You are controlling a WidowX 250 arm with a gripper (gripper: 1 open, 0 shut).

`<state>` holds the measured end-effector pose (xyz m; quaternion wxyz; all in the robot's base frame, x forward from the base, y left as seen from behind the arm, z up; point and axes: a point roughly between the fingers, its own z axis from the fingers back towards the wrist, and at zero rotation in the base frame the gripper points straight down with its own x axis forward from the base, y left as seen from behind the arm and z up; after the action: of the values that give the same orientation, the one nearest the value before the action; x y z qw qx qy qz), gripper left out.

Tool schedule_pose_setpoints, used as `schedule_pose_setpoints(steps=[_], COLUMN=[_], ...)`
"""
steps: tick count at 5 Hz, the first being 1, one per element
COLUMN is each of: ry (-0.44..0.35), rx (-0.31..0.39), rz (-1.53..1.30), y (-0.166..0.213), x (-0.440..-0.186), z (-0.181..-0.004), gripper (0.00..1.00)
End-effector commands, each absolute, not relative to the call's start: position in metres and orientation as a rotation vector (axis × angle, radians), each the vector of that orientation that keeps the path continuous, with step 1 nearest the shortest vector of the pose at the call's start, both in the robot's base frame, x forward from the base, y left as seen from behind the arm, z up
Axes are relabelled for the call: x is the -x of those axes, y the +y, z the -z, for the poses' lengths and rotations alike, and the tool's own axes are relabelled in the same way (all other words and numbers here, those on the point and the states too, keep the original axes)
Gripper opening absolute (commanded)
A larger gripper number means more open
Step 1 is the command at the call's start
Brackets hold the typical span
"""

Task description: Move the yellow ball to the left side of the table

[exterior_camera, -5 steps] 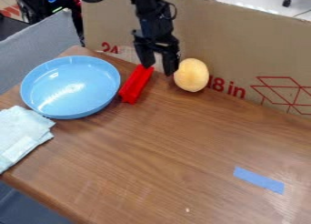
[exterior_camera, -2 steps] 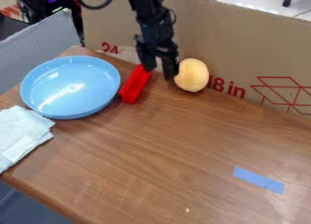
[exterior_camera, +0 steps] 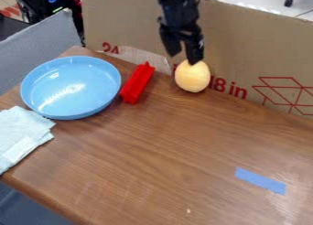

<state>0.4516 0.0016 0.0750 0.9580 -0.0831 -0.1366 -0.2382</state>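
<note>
The yellow ball (exterior_camera: 193, 76) sits at the far edge of the wood-grain table (exterior_camera: 184, 160), close to the cardboard wall (exterior_camera: 239, 46) that stands behind it. Its surface is pale yellow-orange and smooth, its outline slightly egg-shaped. In the camera view it lies right of the middle of the picture's upper part.

The black pincer (exterior_camera: 184, 60) points downward at the top of the ball, its jaws spread and released, gripping nothing. Its tips are close to the upper part of the ball; whether they touch it cannot be determined from this view. The arm above the pincer is dark and slightly blurred, and its upper portion is cut off by the top of the picture.

Just beside the ball, on its picture-left side and apart from it, a red rectangular block (exterior_camera: 137, 83) lies at a slant on the table. The round light-blue bowl (exterior_camera: 71, 88) stands picture-left of the block, near the table's edge; bowl and block are very near each other, and contact between them cannot be confirmed. Nearer the camera than the bowl, a folded whitish cloth (exterior_camera: 21, 137) rests at the picture-left edge of the table. A short strip of blue tape (exterior_camera: 261, 181) is stuck to the tabletop toward the lower right. Red print, including "18 in", is visible on the cardboard.
</note>
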Motion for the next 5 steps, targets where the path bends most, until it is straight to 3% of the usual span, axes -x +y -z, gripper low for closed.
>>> schedule_pose_setpoints(steps=[1, 4, 5], ry=[-0.346, -0.359, -0.356], rx=[0.135, 0.143, 0.153], rz=[0.509, 0.53, 0.521], y=[0.003, -0.02, -0.012], x=[-0.446, -0.454, -0.452], z=[-0.091, -0.081, -0.087], gripper=[1.0, 1.0, 1.0])
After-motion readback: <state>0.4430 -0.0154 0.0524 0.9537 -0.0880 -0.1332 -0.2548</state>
